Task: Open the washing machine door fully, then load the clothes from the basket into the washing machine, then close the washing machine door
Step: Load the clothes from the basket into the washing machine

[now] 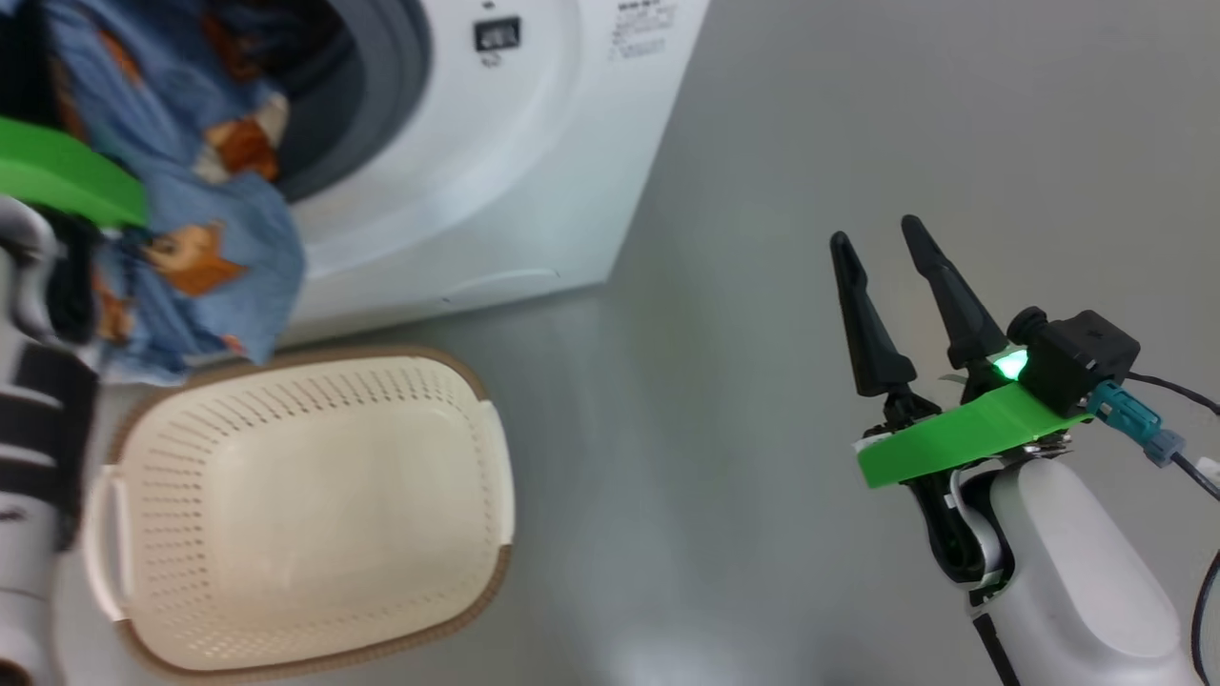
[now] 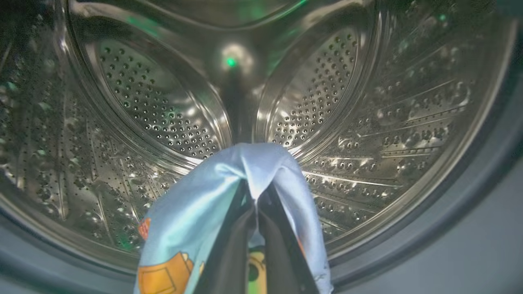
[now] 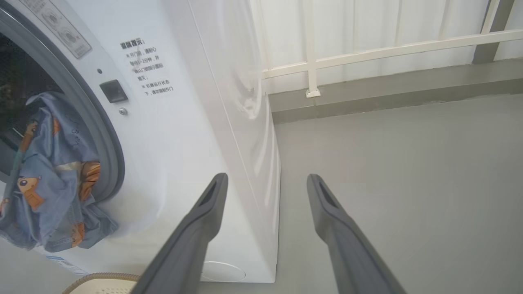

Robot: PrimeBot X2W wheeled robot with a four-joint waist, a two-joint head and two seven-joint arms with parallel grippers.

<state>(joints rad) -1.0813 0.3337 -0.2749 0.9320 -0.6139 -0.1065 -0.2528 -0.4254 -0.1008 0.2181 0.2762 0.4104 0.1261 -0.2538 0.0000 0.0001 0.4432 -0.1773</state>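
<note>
The white washing machine (image 1: 496, 171) stands open; its door is out of view. My left gripper (image 2: 255, 204) is shut on the light blue clothes (image 2: 192, 220) and points into the steel drum (image 2: 163, 110), just inside the grey gasket (image 1: 381, 86). The clothes (image 1: 200, 210) hang from the opening over the machine's front, also seen as clothes (image 3: 49, 183) in the right wrist view. The cream basket (image 1: 305, 514) sits on the floor below them with nothing in it. My right gripper (image 1: 886, 243) is open over bare floor to the right, holding nothing, its fingers (image 3: 204, 212) beside the machine's corner.
Grey floor (image 1: 858, 114) spreads to the right of the machine. A white railing with curtains (image 3: 367, 45) and a low grey kerb run behind it. A cable (image 1: 1191, 457) trails from my right wrist.
</note>
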